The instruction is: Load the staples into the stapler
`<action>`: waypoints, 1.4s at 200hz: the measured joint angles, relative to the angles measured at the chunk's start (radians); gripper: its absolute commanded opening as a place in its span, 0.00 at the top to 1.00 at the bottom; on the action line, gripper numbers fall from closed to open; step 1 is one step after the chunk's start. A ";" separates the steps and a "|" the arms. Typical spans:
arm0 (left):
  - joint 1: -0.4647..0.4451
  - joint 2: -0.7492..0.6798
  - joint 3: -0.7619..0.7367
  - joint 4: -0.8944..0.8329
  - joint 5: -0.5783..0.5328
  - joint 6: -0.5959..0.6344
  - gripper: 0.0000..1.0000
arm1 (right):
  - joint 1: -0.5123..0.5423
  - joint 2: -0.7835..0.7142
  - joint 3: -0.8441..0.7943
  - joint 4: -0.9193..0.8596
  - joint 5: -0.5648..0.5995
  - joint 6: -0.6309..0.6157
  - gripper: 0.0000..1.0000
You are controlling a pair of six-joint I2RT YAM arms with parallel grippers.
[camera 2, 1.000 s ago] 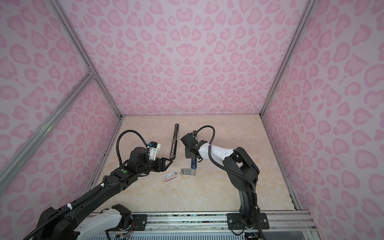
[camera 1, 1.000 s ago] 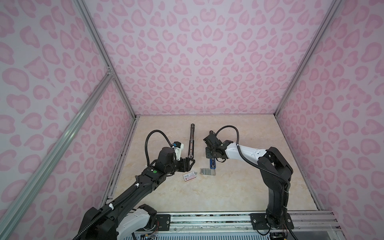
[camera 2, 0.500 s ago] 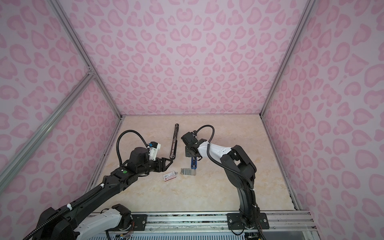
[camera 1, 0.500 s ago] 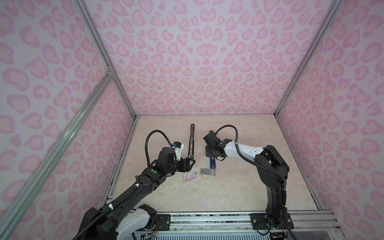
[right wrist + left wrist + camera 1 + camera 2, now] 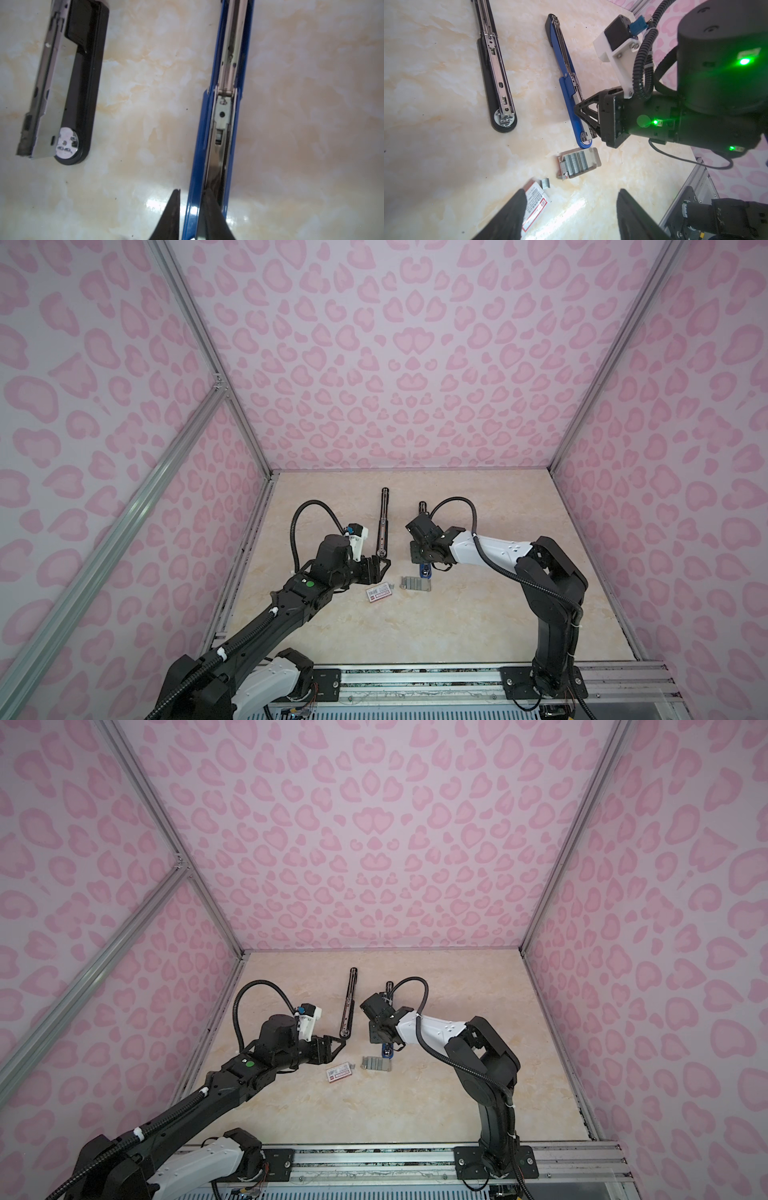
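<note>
A blue stapler (image 5: 564, 68) lies opened flat on the table, its metal channel (image 5: 223, 116) facing up. My right gripper (image 5: 192, 193) hangs over its near end (image 5: 424, 571) with the jaws narrow. One finger is outside the blue side wall and the other is inside the channel. The staples (image 5: 576, 164) sit as a silvery block in an open card tray (image 5: 415, 584) just in front of that stapler. A small loose piece of staples (image 5: 545, 184) lies nearby. My left gripper (image 5: 571, 193) is open above the table with nothing held.
A black stapler (image 5: 383, 526) lies opened flat to the left of the blue one, also in the right wrist view (image 5: 68, 93). A white box sleeve with a red label (image 5: 379, 593) lies under my left gripper's finger (image 5: 517, 207). Pink patterned walls enclose the table.
The right arm has shifted slightly over the blue stapler, and its jaws have stayed narrow. The left arm has not moved.
</note>
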 measured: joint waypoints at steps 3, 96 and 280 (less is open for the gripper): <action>0.000 0.000 0.000 0.000 0.000 0.000 0.29 | 0.001 0.000 -0.001 0.000 0.000 0.000 0.77; -0.004 0.027 0.006 -0.006 -0.015 -0.002 0.26 | 0.026 -0.124 -0.053 -0.015 -0.002 0.036 0.61; -0.091 0.985 0.865 -0.128 -0.123 -0.014 0.25 | -0.230 -0.624 -0.627 0.164 -0.058 0.035 0.48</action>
